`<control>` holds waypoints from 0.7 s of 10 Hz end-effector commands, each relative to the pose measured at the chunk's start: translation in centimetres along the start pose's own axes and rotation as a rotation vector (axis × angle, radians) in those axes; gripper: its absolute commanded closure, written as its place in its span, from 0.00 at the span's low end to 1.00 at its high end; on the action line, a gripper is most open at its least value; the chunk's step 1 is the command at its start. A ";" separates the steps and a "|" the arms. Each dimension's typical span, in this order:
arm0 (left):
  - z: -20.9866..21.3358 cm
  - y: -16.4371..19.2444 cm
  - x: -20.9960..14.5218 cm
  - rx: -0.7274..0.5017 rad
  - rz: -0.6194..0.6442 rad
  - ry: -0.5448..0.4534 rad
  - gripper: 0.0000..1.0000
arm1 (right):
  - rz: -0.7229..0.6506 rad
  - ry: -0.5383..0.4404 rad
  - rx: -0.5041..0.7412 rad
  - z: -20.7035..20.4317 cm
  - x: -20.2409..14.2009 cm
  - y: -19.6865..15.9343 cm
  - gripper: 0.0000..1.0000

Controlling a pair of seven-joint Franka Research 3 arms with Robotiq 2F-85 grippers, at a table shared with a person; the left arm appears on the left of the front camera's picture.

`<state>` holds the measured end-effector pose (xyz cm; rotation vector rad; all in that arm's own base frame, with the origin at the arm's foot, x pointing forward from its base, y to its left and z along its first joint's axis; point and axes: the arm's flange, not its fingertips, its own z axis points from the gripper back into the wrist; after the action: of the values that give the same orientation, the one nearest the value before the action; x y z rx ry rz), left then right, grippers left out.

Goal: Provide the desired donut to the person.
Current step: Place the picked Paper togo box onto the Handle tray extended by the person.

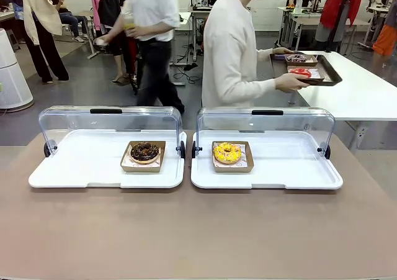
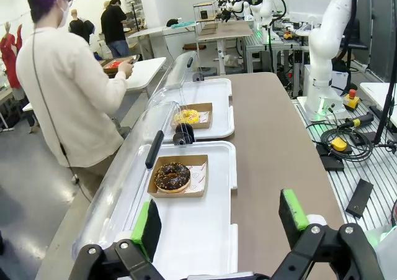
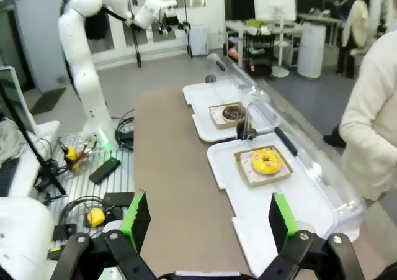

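Observation:
A chocolate donut [image 1: 145, 151] [image 2: 172, 176] [image 3: 234, 112] lies in a paper tray on the left white display tray [image 1: 74, 168]. A yellow-glazed donut [image 1: 227, 153] [image 2: 186, 116] [image 3: 266, 161] lies in a paper tray on the right white display tray [image 1: 291, 168]. Both clear lids stand open. The person [image 1: 232, 50] [image 2: 68, 94] in a cream cardigan stands behind the trays, turned sideways, holding a brown serving tray [image 1: 325, 69] with two donuts. My left gripper [image 2: 217, 230] is open, held high above the table's end. My right gripper [image 3: 208, 221] is open above the opposite end.
A white table [image 1: 366, 94] stands behind at the right. Other people walk at the back left. The brown tabletop [image 1: 198, 230] stretches in front of the display trays. Cables and boxes lie on the metal base [image 2: 353, 168] beside the table.

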<state>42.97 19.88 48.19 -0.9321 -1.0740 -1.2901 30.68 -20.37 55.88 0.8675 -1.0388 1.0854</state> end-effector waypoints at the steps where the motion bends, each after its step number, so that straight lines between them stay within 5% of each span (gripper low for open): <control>1: -0.1 -0.2 0.1 0.009 -0.004 -0.001 0.00 | 0.004 0.033 0.021 0.1 -0.1 -0.6 0.00; 4: -0.1 -0.2 0.1 0.009 -0.004 -0.001 0.00 | -0.016 0.175 0.099 -1.3 0.4 -1.9 0.00; 5: -0.1 -0.2 0.1 0.009 -0.004 -0.001 0.00 | -0.030 0.077 0.036 -0.3 -0.2 -0.7 0.00; 7: -0.1 -0.2 0.1 0.009 -0.004 -0.001 0.00 | -0.030 0.077 0.036 -0.3 -0.2 -0.7 0.00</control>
<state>42.97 19.88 48.20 -0.9320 -1.0740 -1.2904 32.00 -20.20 55.72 0.8465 -0.9026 1.1179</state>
